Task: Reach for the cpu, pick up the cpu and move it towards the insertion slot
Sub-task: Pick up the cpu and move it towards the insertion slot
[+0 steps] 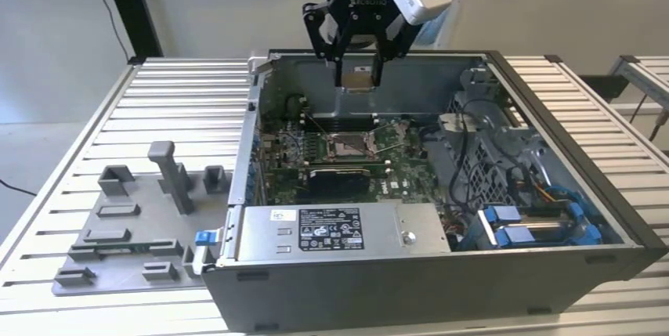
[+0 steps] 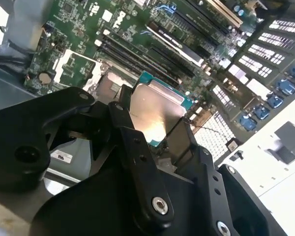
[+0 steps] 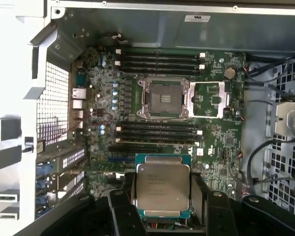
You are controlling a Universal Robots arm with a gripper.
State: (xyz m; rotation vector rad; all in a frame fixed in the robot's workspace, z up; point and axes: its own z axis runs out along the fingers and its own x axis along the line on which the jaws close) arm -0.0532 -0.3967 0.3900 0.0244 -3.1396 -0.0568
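My gripper (image 1: pixel 358 77) hangs over the open computer case (image 1: pixel 569 195), shut on the cpu (image 1: pixel 359 76), a thin square chip held well above the motherboard (image 1: pixel 403 165). In both wrist views the cpu (image 3: pixel 162 185) (image 2: pixel 155 110) sits flat between the black fingers (image 3: pixel 125 206), silver top showing, teal edge around it. The insertion slot (image 3: pixel 163 98) is a silver-framed socket with a dark centre, its load plate (image 3: pixel 209 100) swung open beside it. In the exterior view the insertion slot (image 1: pixel 350 145) lies below the gripper, toward the case back.
Memory slots (image 3: pixel 160 59) flank the socket on two sides. A power supply (image 1: pixel 329 230) fills the case front; cables and blue drive bays (image 1: pixel 528 226) sit at the exterior view's right. A grey tray (image 1: pixel 125 230) with upright blocks lies on the slatted table (image 1: pixel 178 109) at the exterior view's left.
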